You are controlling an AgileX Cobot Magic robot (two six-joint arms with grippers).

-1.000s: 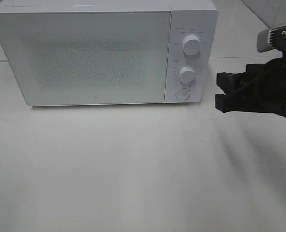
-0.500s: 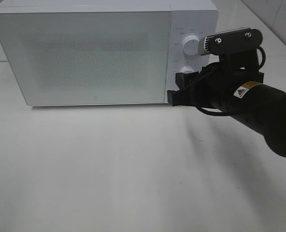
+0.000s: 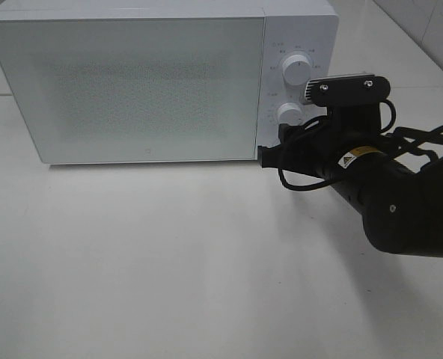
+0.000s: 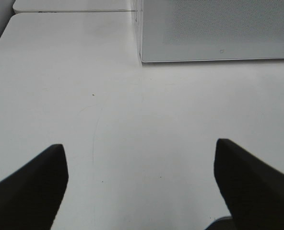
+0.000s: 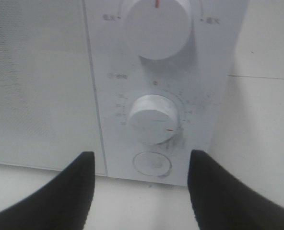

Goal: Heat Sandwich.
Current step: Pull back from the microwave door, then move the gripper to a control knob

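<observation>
Right jaws apart before microwave (image 5: 36,72) button (image 5: 152,164), dial markings (image 5: 120,111) blurred

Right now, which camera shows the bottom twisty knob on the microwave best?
The right wrist view: the lower knob sits close and centered, its red mark clear. The exterior high view shows it small. The left wrist view shows only the microwave's door corner, no knob.
</observation>
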